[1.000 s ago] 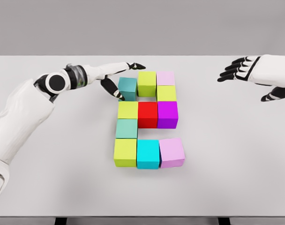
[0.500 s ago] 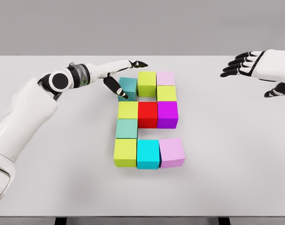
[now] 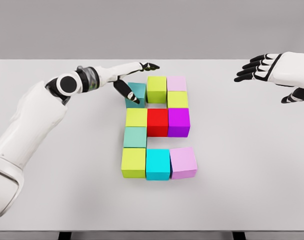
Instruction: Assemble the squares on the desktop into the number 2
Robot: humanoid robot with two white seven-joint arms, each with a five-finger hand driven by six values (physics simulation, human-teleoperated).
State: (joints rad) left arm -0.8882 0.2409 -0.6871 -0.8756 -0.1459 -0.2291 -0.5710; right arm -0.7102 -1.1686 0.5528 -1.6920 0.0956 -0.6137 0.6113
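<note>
Coloured cubes form a blocky figure at mid-table. The top row runs teal cube (image 3: pixel 137 95), lime cube (image 3: pixel 156 89), pink cube (image 3: pixel 177 83), with a yellow-green cube (image 3: pixel 177 99) under the pink one. The row below holds yellow (image 3: pixel 136 117), red (image 3: pixel 157 122) and magenta (image 3: pixel 178 122) cubes. A mint cube (image 3: pixel 135 137) sits above the bottom row of lime (image 3: pixel 133 162), cyan (image 3: pixel 158 164) and light pink (image 3: pixel 183 162). My left hand (image 3: pixel 137 79) is open, its thumb in front of the teal cube's near face and its index finger stretched behind it. My right hand (image 3: pixel 259 67) hovers open at the far right.
The white table (image 3: pixel 242 165) stretches wide around the figure, with its front edge near the bottom of the view. A grey wall stands behind the table's far edge.
My left arm has slid rightward, its thumb moving slightly across the front of the teal cube. My right hand has risen a little and drawn back to the right.
</note>
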